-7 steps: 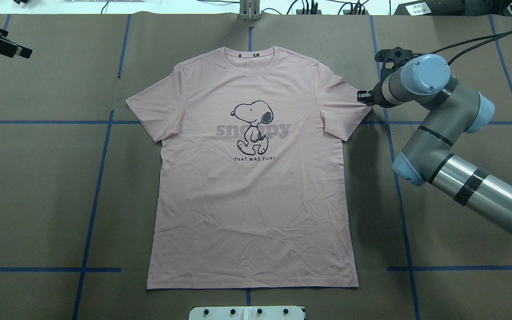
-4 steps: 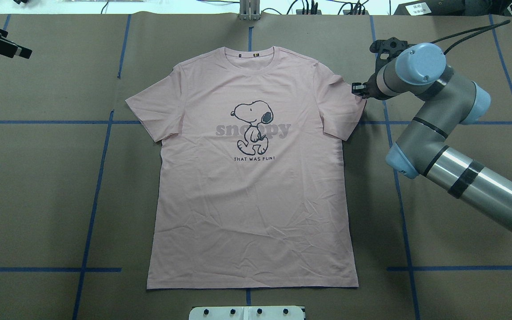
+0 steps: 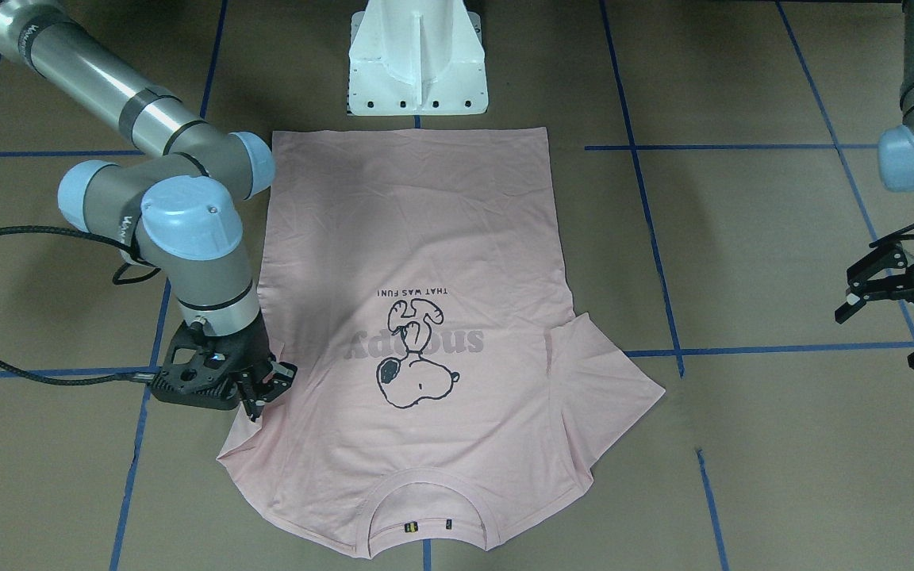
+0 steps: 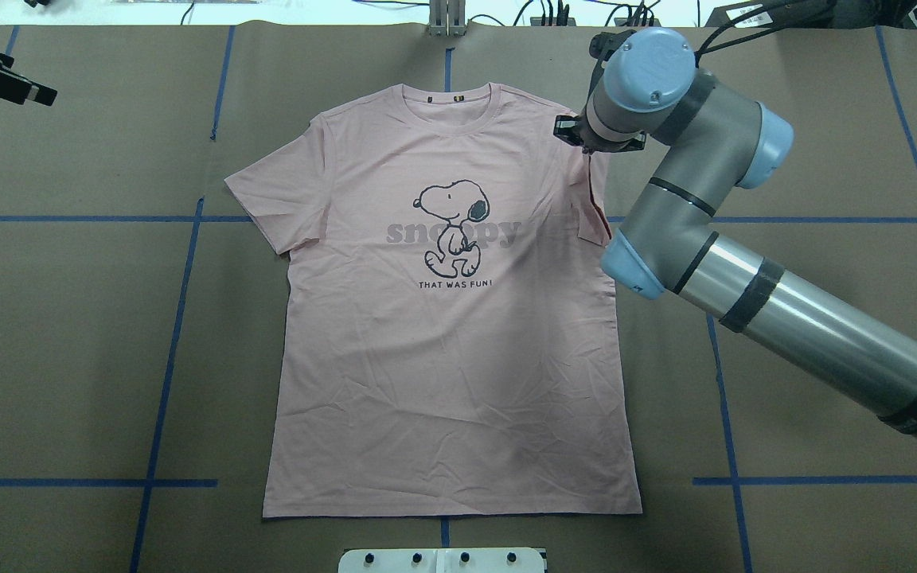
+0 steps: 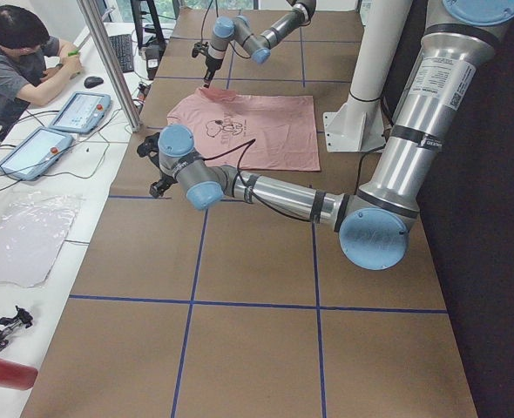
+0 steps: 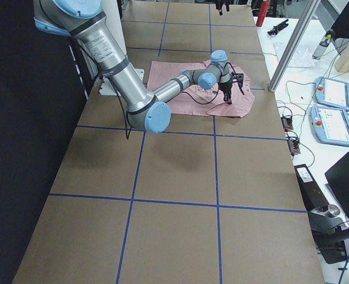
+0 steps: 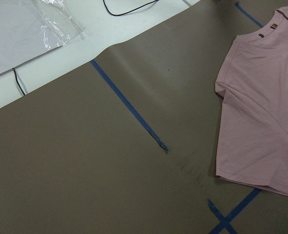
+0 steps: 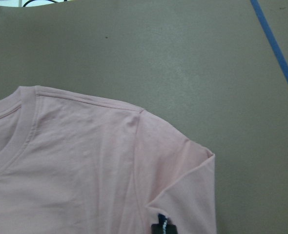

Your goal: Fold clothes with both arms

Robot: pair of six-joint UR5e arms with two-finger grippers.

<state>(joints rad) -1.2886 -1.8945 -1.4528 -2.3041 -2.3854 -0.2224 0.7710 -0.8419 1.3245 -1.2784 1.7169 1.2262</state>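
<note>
One front-facing view shows right pincer (image 3: 261, 396) clamped on T-shirt (image 3: 425, 238) sleeve, also visible overhead; left pincer (image 3: 877, 337) gapes.

Right arm (image 4: 745, 288) bent, right gripper (image 3: 265, 392) pointing down, fingers (image 3: 254, 406) pinched, left gripper (image 3: 884, 333) hovering, fingers spread.

The T-shirt (image 4: 450, 358) lies flat mid-bench (image 4: 68, 358), with its hem near the pedestal (image 3: 417, 63) and its collar (image 4: 452, 99) at the far side. Its right sleeve (image 4: 590, 199) is turned inward, with the right claw (image 3: 266, 392) on it by the shoulder. The left sleeve (image 4: 275, 191) lies spread out to the left. The left claw (image 3: 877, 339) hangs above the bench at far left, well apart from the shirt.
</note>
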